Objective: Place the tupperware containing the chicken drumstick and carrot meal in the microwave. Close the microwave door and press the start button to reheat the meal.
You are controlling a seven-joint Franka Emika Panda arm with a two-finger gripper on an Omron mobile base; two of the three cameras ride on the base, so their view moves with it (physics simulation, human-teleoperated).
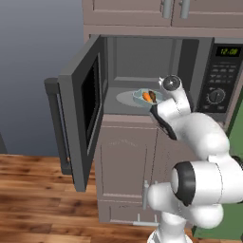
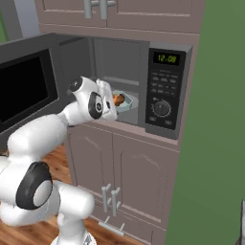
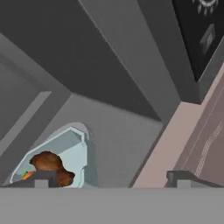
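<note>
Inside the microwave [image 1: 142,52], the pale blue-grey tupperware [image 1: 139,96] holds carrot [image 1: 147,97] and drumstick [image 1: 153,95]; gripper [image 3: 109,177] jaws spread, empty.

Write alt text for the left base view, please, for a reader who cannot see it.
A white robot arm reaches into an open microwave, where a small tray with a carrot and a chicken drumstick sits on the round plate. The microwave door stands wide open to the left, above wooden cabinets.
</note>
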